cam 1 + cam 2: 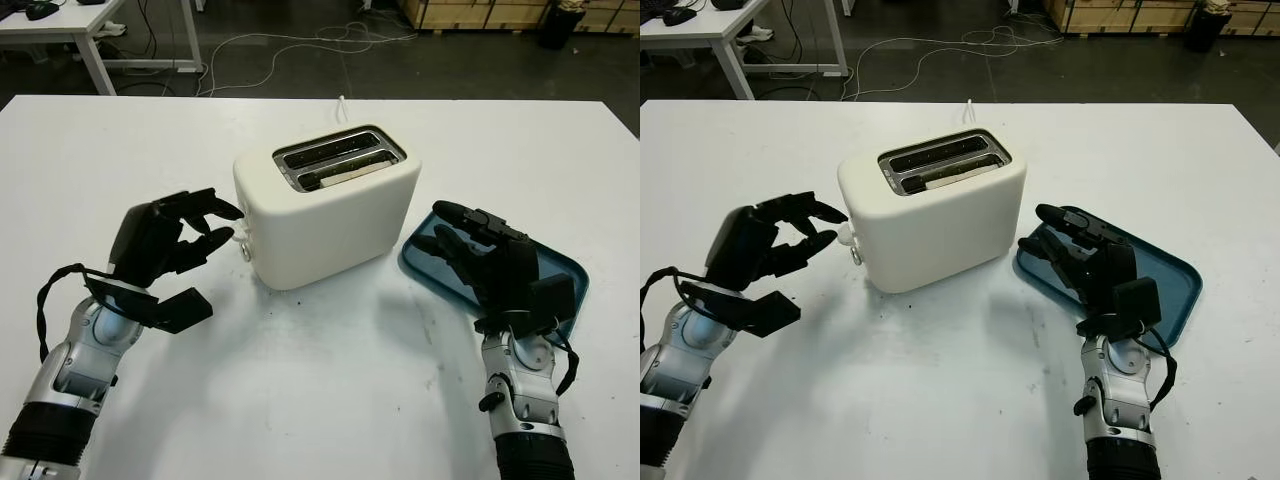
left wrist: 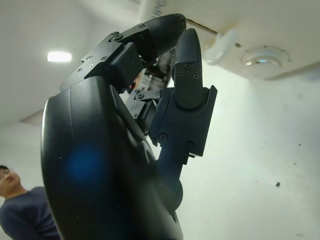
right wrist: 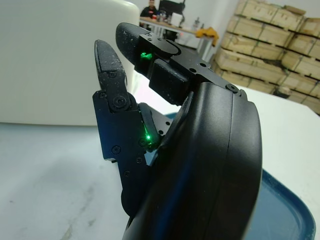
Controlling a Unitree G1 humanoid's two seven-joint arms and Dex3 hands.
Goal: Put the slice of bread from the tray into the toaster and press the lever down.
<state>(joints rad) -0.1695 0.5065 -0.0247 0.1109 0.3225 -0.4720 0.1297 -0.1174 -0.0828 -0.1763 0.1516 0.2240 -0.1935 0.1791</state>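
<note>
Toaster [image 1: 330, 205]: cream, upright near the middle of the white bench [image 1: 300, 400].
Bread [image 1: 345, 173]: slice sits in the toaster slot nearer the robot, top edge visible.
Lever [image 1: 243, 237]: on the toaster's end face, toward the left hand.
Left hand [image 1: 185, 232]: at that end face, fingers curled, tips at the lever; grips nothing.
Tray [image 1: 560, 275]: blue, just beside the toaster's other end.
Right hand [image 1: 490, 262]: over the tray, open, holding nothing.

We count one toaster [image 1: 325, 205] with two slots, one slice of bread [image 1: 345, 175], and one blue tray [image 1: 563, 275] on one white counter [image 1: 320, 400]. We also count two robot hands: the left robot hand [image 1: 185, 235] and the right robot hand [image 1: 490, 265].
</note>
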